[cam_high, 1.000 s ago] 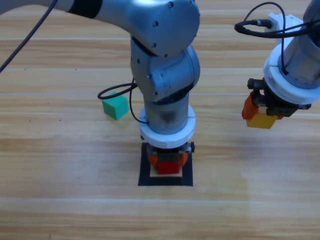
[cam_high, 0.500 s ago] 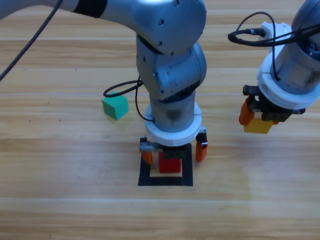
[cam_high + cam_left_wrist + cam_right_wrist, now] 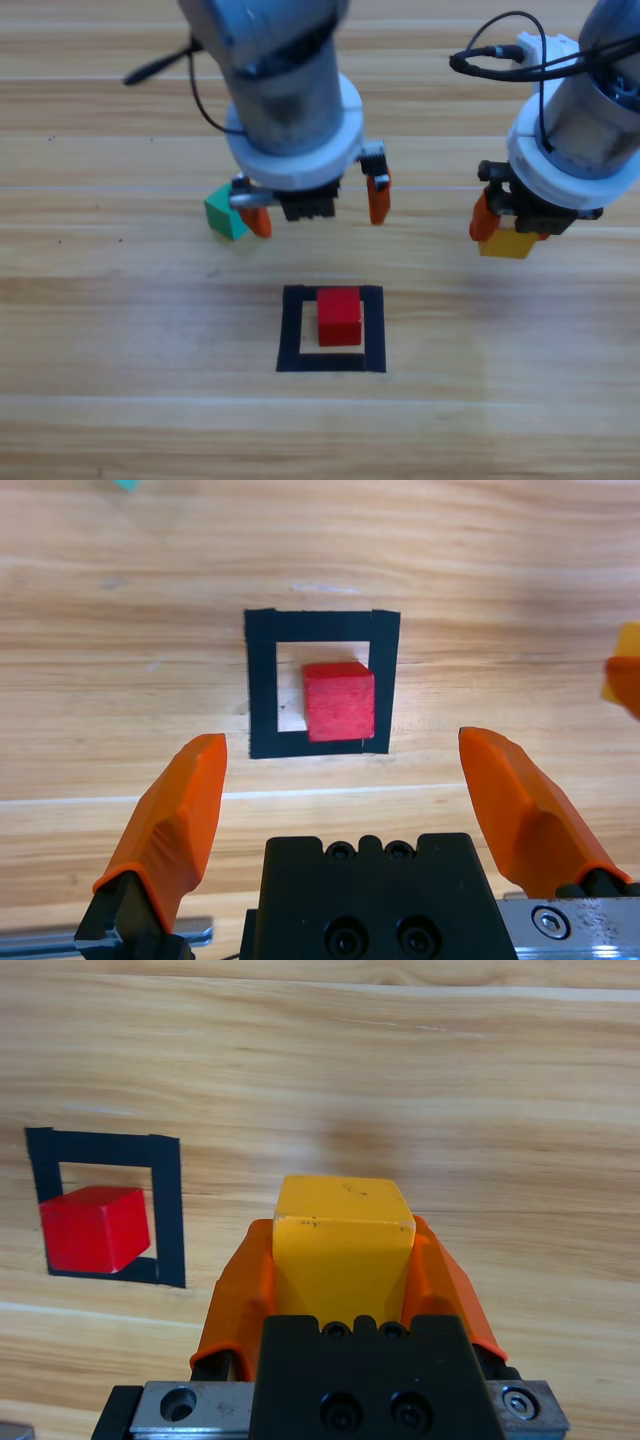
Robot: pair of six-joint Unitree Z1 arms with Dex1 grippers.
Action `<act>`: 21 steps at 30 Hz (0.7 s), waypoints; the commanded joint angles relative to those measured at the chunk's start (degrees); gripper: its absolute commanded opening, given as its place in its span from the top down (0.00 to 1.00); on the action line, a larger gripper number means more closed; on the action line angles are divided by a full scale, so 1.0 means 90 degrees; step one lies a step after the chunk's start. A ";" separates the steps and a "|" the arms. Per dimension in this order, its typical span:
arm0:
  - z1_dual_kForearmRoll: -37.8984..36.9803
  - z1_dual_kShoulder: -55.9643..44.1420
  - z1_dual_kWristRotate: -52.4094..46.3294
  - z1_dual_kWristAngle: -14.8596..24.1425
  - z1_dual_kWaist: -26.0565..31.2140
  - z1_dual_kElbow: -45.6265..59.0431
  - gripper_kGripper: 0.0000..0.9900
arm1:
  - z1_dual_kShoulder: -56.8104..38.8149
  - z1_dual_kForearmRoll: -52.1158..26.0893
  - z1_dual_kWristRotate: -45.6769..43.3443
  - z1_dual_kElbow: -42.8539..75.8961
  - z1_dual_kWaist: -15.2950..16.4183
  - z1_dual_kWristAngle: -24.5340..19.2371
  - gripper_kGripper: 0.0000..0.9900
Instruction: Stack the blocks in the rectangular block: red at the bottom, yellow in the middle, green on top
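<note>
The red cube [image 3: 339, 316] [image 3: 339, 700] [image 3: 95, 1228] sits alone inside the black tape square [image 3: 290, 330] [image 3: 261, 700] [image 3: 166, 1210]. My left gripper [image 3: 314, 207] [image 3: 360, 800] hangs open above the table, just behind the square, with nothing between its jaws. The teal-green cube [image 3: 224, 213] rests on the table to the left, partly hidden behind the left jaw. At the right, my right gripper [image 3: 505, 232] [image 3: 343, 1260] is shut on the yellow cube [image 3: 506, 243] [image 3: 343, 1235], held off the table to the right of the square.
Bare wooden table [image 3: 120, 400] spreads on all sides of the square. Black cables [image 3: 500, 55] loop off the right arm's wrist at the upper right.
My left gripper has let go of the red cube, opened wide, and risen back away from the square. The right gripper with the yellow cube has shifted slightly left.
</note>
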 commanded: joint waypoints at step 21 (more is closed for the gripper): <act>-0.0194 -0.1641 0.1587 0.1203 0.0957 0.1714 0.00 | 0.2549 0.2046 -0.0150 -0.3486 0.1475 0.0049 1.00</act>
